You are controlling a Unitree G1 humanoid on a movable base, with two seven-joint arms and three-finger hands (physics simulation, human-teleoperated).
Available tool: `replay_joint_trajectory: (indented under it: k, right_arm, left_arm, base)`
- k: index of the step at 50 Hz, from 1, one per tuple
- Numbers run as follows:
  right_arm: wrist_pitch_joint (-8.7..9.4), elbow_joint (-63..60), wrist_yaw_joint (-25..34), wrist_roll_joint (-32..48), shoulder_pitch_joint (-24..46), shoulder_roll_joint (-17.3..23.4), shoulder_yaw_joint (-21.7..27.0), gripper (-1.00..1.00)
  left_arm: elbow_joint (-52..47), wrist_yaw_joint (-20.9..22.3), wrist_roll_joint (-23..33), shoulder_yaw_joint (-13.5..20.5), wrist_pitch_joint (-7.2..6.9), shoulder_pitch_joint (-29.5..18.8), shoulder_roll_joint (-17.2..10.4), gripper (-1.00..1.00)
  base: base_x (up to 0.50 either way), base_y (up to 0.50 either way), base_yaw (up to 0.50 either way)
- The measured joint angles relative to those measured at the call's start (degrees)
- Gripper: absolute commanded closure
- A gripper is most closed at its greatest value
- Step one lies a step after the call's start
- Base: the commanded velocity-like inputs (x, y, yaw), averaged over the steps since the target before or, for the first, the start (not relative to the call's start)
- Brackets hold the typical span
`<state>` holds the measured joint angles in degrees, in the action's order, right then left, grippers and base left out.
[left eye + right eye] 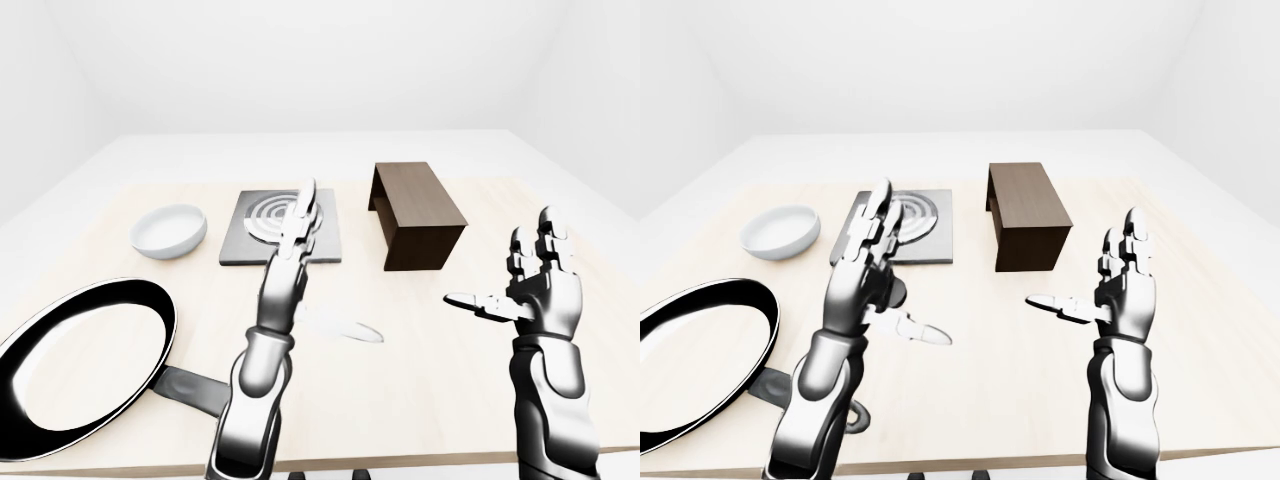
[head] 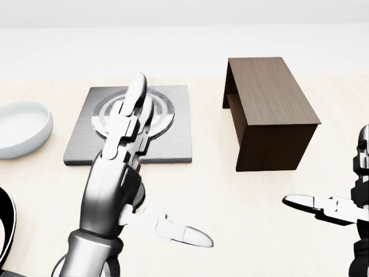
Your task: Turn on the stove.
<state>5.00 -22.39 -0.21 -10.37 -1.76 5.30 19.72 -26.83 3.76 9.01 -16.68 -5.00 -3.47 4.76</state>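
The stove (image 2: 170, 147) is a flat grey square plate with a silver coil burner (image 1: 268, 213), lying on the wooden table (image 1: 420, 350) at upper middle. My left hand (image 2: 151, 173) is open, fingers stretched out over the stove's near edge, thumb pointing right. It hides part of the burner. A dark round knob shows at the stove's near edge, partly behind my left hand. My right hand (image 1: 520, 275) is open and empty at the right, fingers up, thumb pointing left, well apart from the stove.
A dark brown wooden box-shaped stand (image 2: 271, 112) sits right of the stove. A white bowl (image 1: 168, 229) lies left of it. A black frying pan (image 1: 75, 365) with a dark handle lies at lower left, near the table's bottom edge.
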Motion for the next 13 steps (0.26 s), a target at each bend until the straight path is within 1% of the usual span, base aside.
replay_joint_trajectory:
  k: [6,13]
  right_arm:
    - [0.00,0.0,0.1,0.3,-0.1,-0.2,-0.2,-1.00]
    - [0.00,0.1,0.2,0.5,-0.3,-0.3,-0.4,-1.00]
  left_arm:
    - [-4.4,-1.2,-2.0,1.0,0.00,4.0,-1.9,-1.00]
    - [-3.8,-2.9,-4.1,2.7,0.00,7.0,-3.0,-1.00]
  base:
    - [0.00,0.00,0.00]
    - [0.00,0.00,0.00]
